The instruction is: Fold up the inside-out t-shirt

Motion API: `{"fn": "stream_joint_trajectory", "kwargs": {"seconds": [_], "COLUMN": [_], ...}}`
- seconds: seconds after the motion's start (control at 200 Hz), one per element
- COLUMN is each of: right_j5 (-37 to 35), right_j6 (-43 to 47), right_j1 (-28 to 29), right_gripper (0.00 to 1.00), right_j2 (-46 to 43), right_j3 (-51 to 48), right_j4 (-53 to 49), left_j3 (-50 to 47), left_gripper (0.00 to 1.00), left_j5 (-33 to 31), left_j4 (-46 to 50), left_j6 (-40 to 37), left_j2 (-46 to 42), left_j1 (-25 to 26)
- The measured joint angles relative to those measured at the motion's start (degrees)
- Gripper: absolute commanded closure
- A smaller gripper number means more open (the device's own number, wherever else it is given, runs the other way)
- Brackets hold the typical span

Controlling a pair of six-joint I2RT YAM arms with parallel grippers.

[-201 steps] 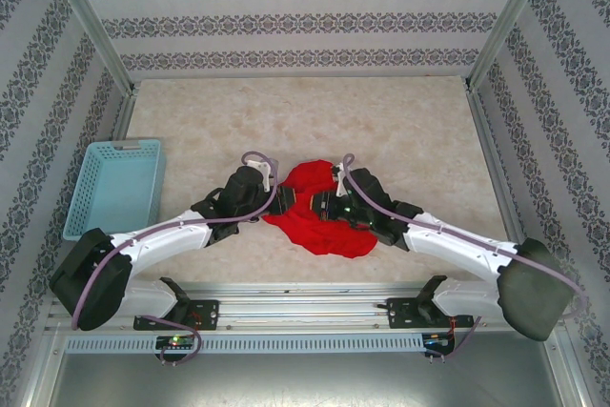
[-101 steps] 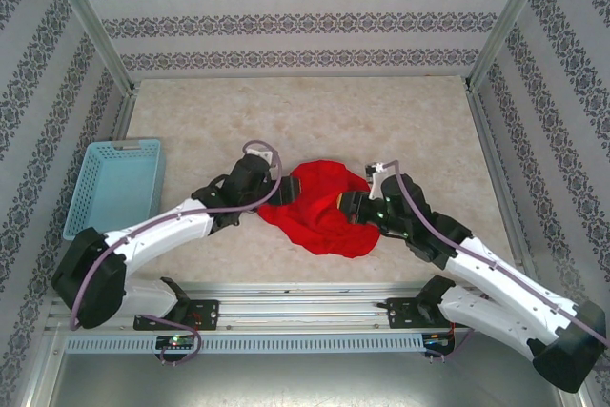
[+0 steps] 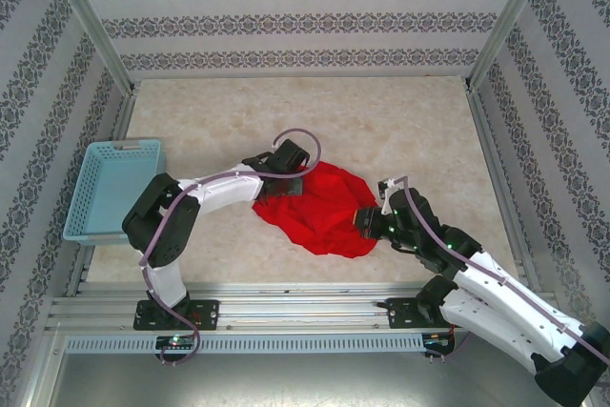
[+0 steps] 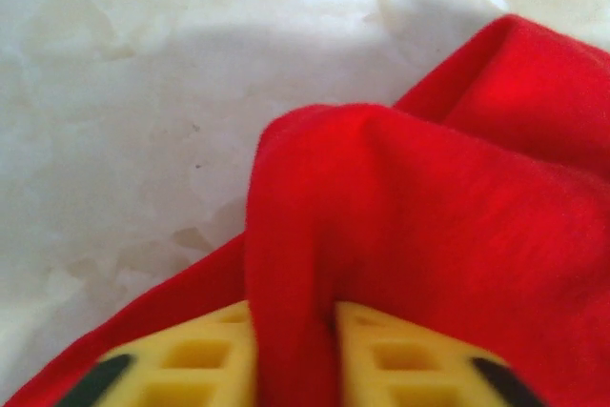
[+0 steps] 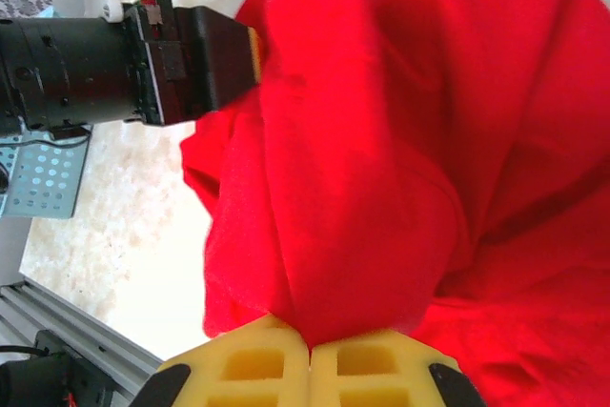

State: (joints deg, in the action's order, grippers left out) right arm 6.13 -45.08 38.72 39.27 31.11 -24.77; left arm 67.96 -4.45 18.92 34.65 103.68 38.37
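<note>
Inside-out t-shirt [image 5: 400,140]: bright red, crumpled in soft folds, spreading from the centre to the right edge.
Right gripper [image 5: 310,359]: yellow pads at the bottom edge, pressed together with a ridge of red cloth pinched between them (the cloth rises straight up from their seam).
Left gripper [image 5: 250,52]: black, reaching in from the upper left, its tip against the shirt's upper-left edge, a sliver of yellow pad showing.
Table [image 5: 124,226]: pale marbled surface, bare left of the shirt.
Basket [image 5: 43,173]: light blue mesh at the left edge, well apart from the shirt.
</note>
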Motion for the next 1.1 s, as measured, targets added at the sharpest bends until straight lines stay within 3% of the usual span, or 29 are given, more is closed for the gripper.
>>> {"fn": "stream_joint_trajectory", "kwargs": {"seconds": [0.115,0.235,0.41,0.58,0.709,0.874,1.099], "right_j5": [-0.4,-0.8,-0.8,-0.8,-0.7,-0.5,-2.4], "right_j6": [0.0,0.0,0.0,0.3,1.4,3.3,2.3], "right_j1": [0.0,0.0,-0.4,-0.4,-0.4,-0.4,-2.6], "right_gripper": [1.0,1.0,1.0,1.0,1.0,1.0,1.0], "right_j2": [-1.3,-3.3,-4.3,-2.6,0.0,3.1,8.7], "right_j3": [0.0,0.3,2.2,6.5,13.6,21.7,15.1], "right_j4": [-3.0,-6.1,-7.6,-8.0,-8.7,-6.1,-3.5], "left_j3": [2.6,5.0,5.0,3.3,1.8,1.5,6.2], "left_gripper": [1.0,1.0,1.0,1.0,1.0,1.0,1.0], "left_j5": [-3.5,-11.7,-22.4,-28.4,-33.0,-33.7,-28.5], "left_j4": [2.3,6.5,10.8,10.1,6.9,1.1,4.3], "left_j6": [1.1,3.7,6.7,6.3,2.0,-4.4,-5.7], "left_j2": [0.0,-1.5,-10.3,-20.5,-24.0,-21.3,-5.9], "left_j1": [-1.9,-5.3,-7.6,-4.9,2.6,11.8,9.7]}}
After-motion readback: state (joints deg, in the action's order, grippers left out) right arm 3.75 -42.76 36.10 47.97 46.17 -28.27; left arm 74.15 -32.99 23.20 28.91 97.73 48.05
